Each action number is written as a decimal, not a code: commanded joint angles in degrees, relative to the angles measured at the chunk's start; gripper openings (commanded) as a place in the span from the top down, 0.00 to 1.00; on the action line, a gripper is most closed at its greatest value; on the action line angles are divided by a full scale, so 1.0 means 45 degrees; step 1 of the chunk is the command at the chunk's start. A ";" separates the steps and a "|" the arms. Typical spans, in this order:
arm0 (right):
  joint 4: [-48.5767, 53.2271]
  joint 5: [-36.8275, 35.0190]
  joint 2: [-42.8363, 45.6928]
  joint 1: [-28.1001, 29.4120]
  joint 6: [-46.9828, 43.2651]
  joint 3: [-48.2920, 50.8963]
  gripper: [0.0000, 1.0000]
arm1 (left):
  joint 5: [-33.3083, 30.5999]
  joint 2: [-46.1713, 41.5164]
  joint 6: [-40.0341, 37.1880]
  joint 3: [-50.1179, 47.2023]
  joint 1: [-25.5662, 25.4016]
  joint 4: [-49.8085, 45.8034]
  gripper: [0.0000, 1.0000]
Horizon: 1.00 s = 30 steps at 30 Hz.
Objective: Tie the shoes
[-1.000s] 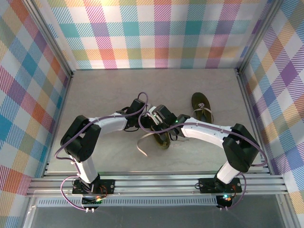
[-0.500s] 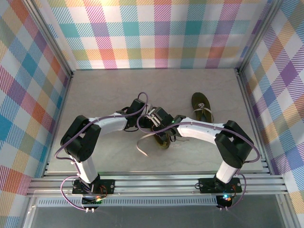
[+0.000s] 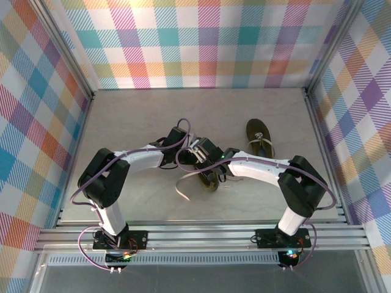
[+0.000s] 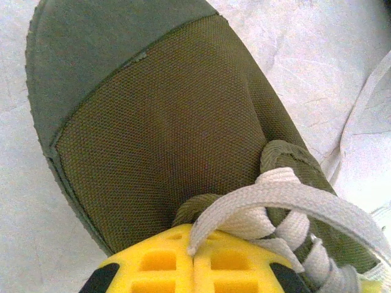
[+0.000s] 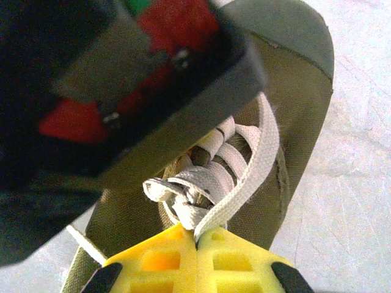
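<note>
Two pinches on one olive shoe (image 4: 153, 122): left gripper (image 4: 194, 247) and right gripper (image 5: 197, 243) each clamp tight on a strand of pale lace (image 5: 259, 146)

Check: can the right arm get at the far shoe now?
Probably not yet: the right end effector is shut on a lace of the near shoe. Otherwise the far shoe lies apart on the table, seemingly unblocked.
</note>
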State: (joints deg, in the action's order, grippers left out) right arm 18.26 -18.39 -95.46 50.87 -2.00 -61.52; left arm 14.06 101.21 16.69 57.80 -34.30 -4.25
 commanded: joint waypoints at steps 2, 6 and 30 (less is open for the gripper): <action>0.0295 0.0685 0.0930 0.0044 0.0087 -0.0124 1.00 | 0.0112 0.0081 -0.0014 -0.0120 0.0104 0.0134 1.00; 0.0573 0.0708 0.1126 0.0043 0.0120 -0.0083 1.00 | 0.0107 -0.0003 -0.0044 -0.0174 0.0162 0.0144 1.00; 0.0932 0.1958 0.0600 -0.0367 0.1243 -0.0429 0.85 | 0.0234 -0.0058 0.0021 -0.0326 0.0240 0.0297 1.00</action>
State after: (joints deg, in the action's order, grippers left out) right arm 23.40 -10.17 -91.59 49.50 2.17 -61.41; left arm 15.16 101.21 16.69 57.32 -33.82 -2.98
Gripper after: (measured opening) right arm 0.145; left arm 0.053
